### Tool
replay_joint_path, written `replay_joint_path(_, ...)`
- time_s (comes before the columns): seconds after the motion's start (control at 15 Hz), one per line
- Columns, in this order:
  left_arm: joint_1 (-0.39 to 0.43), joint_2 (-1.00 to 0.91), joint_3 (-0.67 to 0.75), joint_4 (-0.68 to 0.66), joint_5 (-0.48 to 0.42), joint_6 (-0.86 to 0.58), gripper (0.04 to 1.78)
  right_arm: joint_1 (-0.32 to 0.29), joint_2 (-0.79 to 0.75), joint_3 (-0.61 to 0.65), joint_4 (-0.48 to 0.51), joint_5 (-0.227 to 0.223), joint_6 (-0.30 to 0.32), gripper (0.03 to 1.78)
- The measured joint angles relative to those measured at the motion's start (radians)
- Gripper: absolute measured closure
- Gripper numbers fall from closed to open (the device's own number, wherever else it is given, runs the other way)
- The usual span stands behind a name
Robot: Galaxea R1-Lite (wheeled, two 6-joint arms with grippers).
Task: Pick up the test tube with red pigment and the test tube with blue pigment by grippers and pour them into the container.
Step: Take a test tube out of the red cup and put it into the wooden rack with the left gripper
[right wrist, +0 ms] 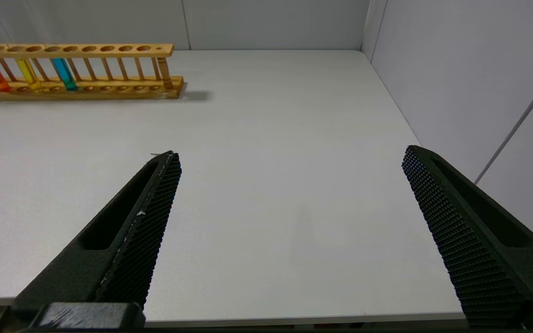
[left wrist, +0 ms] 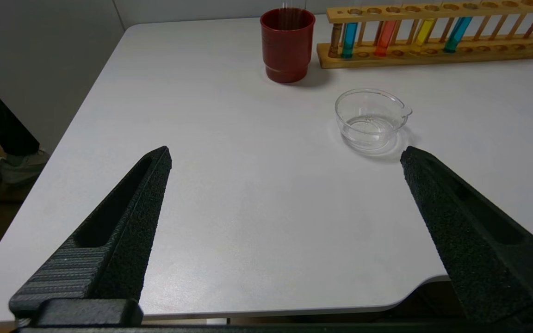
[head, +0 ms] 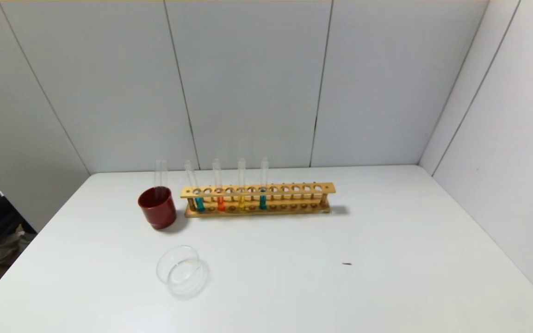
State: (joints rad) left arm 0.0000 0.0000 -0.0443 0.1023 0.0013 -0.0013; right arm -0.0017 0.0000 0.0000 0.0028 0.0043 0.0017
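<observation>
The left gripper is held off the near edge of the table, its fingers spread wide with nothing between them. The right gripper is likewise held at the near edge farther to the right, fingers spread wide and empty. Neither arm is seen in the head view, so both are judged to be parked short of the work.

From the left gripper, the container is met first, at about one o'clock and near; it stands upright on the table and appears to hold no coloured liquid. In the head view it lies at about five o'clock from the red cup, in which a clear tube stands.

Beyond it, the wooden rack is set across the far part of the table, just beside the cup at three o'clock. Four filled tubes stand upright in its left half. The test tube with red pigment is second from the left. Two bluish tubes are seen; the test tube with blue pigment is taken to be the brighter one at the left end, with the yellow tube and a darker teal tube to the right of the red.

Nothing is judged to be done yet: both tubes are in the rack, ungrasped, and both pours remain.
</observation>
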Motion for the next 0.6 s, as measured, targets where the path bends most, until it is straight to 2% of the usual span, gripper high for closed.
replay_joint_path(0.6, -0.001, 0.0, 0.003, -0.008, -0.001, 0.014, 0.07, 0.0, 0.0, 0.0, 0.0, 0.0, 0.0, 0.06)
